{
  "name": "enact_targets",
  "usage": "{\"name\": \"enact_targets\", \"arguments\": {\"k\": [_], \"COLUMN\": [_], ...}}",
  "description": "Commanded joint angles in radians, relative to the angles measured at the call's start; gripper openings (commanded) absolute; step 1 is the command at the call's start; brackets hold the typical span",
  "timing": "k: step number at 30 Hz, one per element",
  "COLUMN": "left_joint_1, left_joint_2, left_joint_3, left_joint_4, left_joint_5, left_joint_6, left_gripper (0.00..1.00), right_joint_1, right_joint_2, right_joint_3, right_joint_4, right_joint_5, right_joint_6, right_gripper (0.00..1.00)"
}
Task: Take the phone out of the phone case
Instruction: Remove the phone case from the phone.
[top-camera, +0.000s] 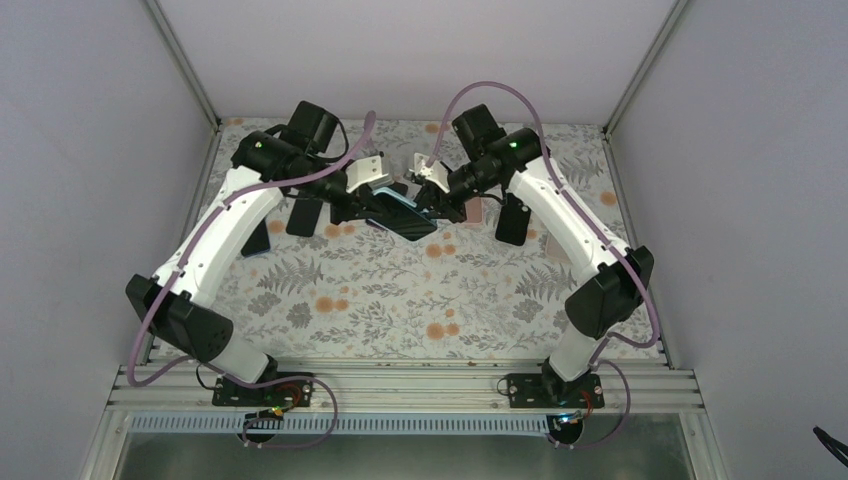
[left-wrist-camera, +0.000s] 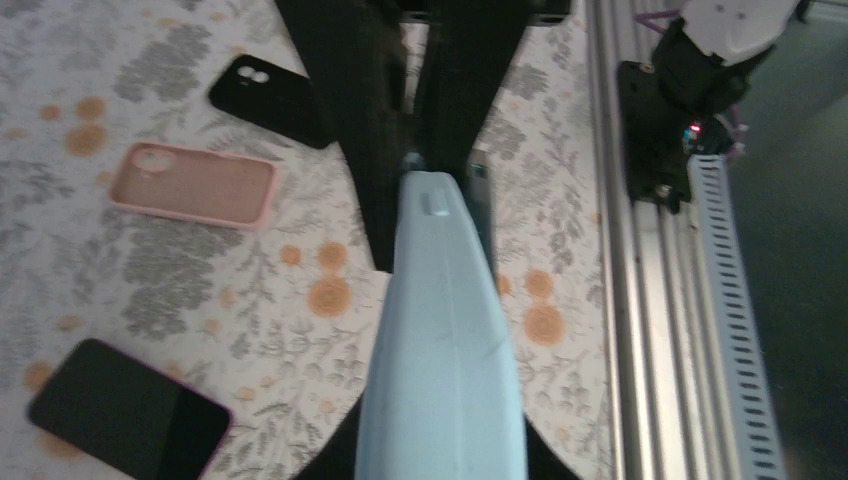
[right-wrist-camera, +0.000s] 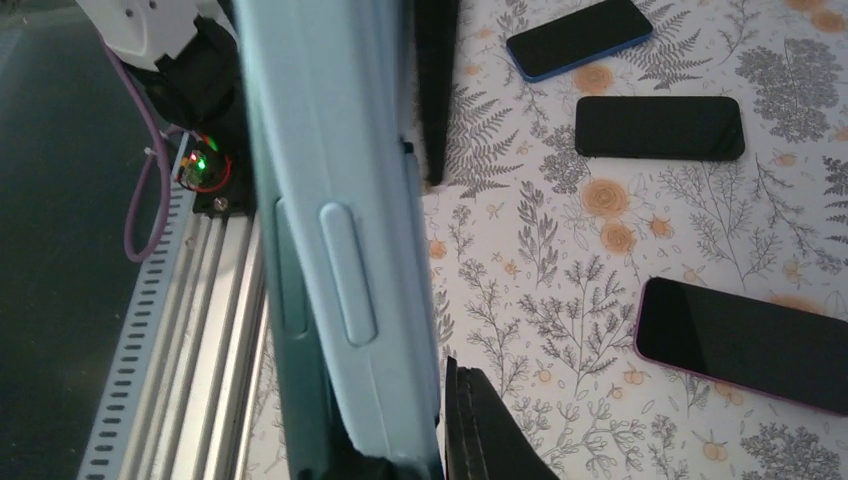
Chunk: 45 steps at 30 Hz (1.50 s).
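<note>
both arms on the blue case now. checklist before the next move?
1. Left hand shut on the phone case: not ok, its fingers are opening.
2. Right hand shut on the same case: ok.
3. Case held up off the table: ok, both wrist views show the surface well below it.
4. Phone out of the case: not ok, its dark screen sits inside the blue rim.
5. No finger blocking the phone's way out: cannot tell.
6. Pink case and black case lie apart from the held one: ok.
</note>
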Motion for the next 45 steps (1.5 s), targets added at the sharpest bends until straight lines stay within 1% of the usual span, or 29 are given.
{"name": "enact_targets", "arguments": {"k": [1, 2, 3, 5, 6, 8, 9, 11, 13, 14, 16, 18, 19, 20, 22, 24, 26, 28, 31, 38, 45], "left_joint_1": [0.010, 0.009, 0.009, 0.009, 0.008, 0.007, 0.007, 0.006, 0.006, 0.007, 0.005, 0.003, 0.001, -0.002, -0.033, -0.084, -0.129, -0.156, -0.203, -0.254, -0.280], "left_joint_2": [0.055, 0.057, 0.058, 0.058, 0.058, 0.057, 0.054, 0.024, -0.045, -0.093, -0.200, -0.300, -0.318, -0.309, -0.288, -0.299, -0.278, -0.246, -0.206, -0.088, 0.045], "left_joint_3": [0.105, 0.129, 0.153, 0.196, 0.222, 0.301, 0.342, 0.418, 0.427, 0.387, 0.266, 0.119, 0.084, 0.078, 0.036, -0.088, -0.156, -0.194, -0.256, -0.279, -0.193], "left_joint_4": [0.358, 0.328, 0.296, 0.233, 0.190, 0.095, 0.046, -0.026, 0.000, 0.051, 0.218, 0.416, 0.478, 0.508, 0.586, 0.736, 0.836, 0.911, 1.077, 1.317, 1.288], "left_joint_5": [-0.059, -0.061, -0.060, -0.063, -0.065, -0.073, -0.080, -0.125, -0.199, -0.251, -0.345, -0.447, -0.522, -0.560, -0.747, -0.873, -0.941, -0.936, -0.925, -0.893, -0.812], "left_joint_6": [-0.051, -0.047, -0.043, -0.047, -0.043, -0.036, -0.026, -0.018, -0.012, -0.021, -0.032, -0.045, -0.050, -0.057, -0.041, 0.032, 0.076, 0.081, 0.095, 0.014, -0.053], "left_gripper": [0.24, 0.31, 0.40, 0.73, 0.84, 0.95, 0.99, 1.00, 1.00, 1.00, 1.00, 1.00, 1.00, 1.00, 1.00, 1.00, 1.00, 1.00, 1.00, 1.00, 1.00], "right_joint_1": [0.050, 0.031, 0.014, -0.025, -0.040, -0.078, -0.101, -0.155, -0.211, -0.235, -0.270, -0.285, -0.287, -0.287, -0.271, -0.244, -0.231, -0.221, -0.211, -0.197, -0.197], "right_joint_2": [-0.097, -0.105, -0.115, -0.140, -0.154, -0.180, -0.191, -0.203, -0.205, -0.204, -0.199, -0.193, -0.190, -0.186, -0.172, -0.133, -0.090, -0.055, -0.023, 0.010, 0.001], "right_joint_3": [0.016, 0.012, 0.004, -0.026, -0.040, -0.075, -0.091, -0.116, -0.129, -0.129, -0.114, -0.083, -0.056, -0.042, 0.008, 0.110, 0.182, 0.219, 0.215, 0.217, 0.193], "right_joint_4": [-0.035, -0.030, -0.017, 0.019, 0.043, 0.086, 0.111, 0.159, 0.198, 0.224, 0.288, 0.374, 0.422, 0.464, 0.533, 0.530, 0.523, 0.529, 0.570, 0.595, 0.639], "right_joint_5": [-0.358, -0.348, -0.333, -0.290, -0.256, -0.193, -0.167, -0.129, -0.110, -0.108, -0.098, -0.067, -0.042, 0.000, 0.136, 0.244, 0.308, 0.340, 0.376, 0.413, 0.427], "right_joint_6": [0.030, 0.040, 0.061, 0.109, 0.131, 0.176, 0.202, 0.251, 0.300, 0.332, 0.413, 0.527, 0.591, 0.651, 0.775, 0.820, 0.880, 0.918, 0.977, 0.996, 1.003], "right_gripper": [0.03, 0.03, 0.03, 0.03, 0.03, 0.03, 0.03, 0.03, 0.03, 0.03, 0.03, 0.03, 0.04, 0.03, 0.03, 0.03, 0.03, 0.03, 0.03, 0.03, 0.03]}}
